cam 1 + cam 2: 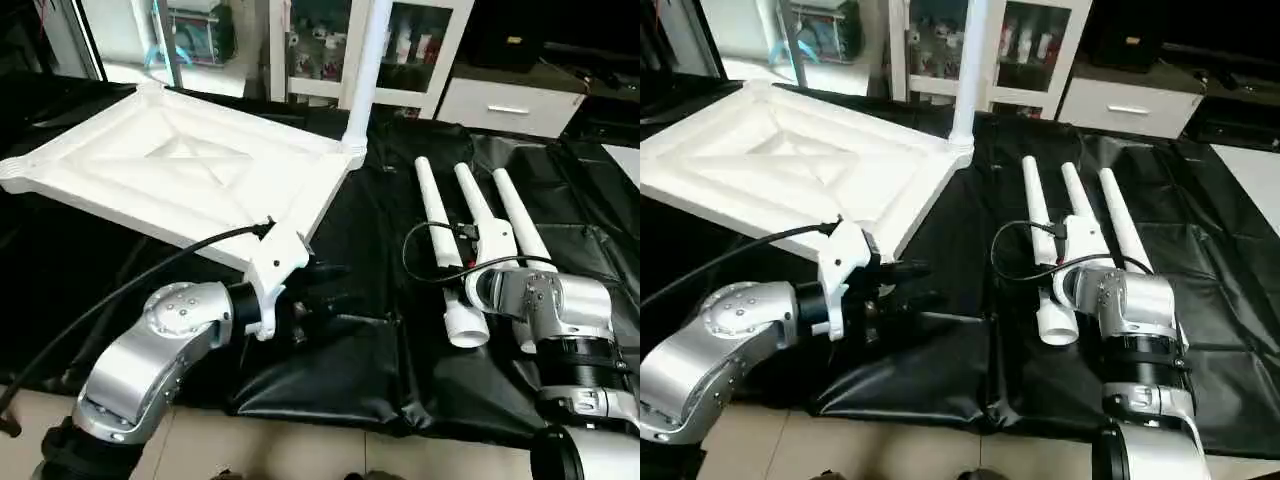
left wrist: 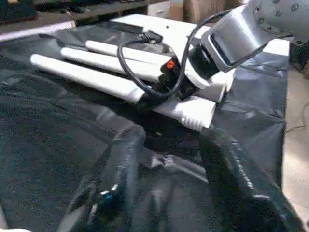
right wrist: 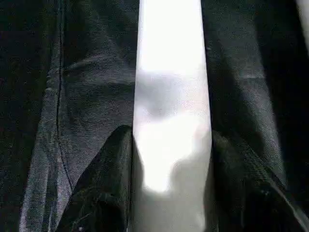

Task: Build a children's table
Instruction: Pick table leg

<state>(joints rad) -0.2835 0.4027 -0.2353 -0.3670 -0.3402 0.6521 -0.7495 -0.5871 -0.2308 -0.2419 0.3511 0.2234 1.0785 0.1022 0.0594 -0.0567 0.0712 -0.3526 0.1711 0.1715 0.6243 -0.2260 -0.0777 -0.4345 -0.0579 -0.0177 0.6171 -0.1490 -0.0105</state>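
right gripper (image 3: 169,193): fingers clamped around long white tapered plastic tube leg (image 3: 169,96), for lifting; left gripper (image 2: 174,193) apart, empty.

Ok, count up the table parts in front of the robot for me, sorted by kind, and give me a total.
Tabletop: 1
Leg standing in the tabletop's corner socket: 1
Legs lying on the black sheet: 3
Total: 5 parts
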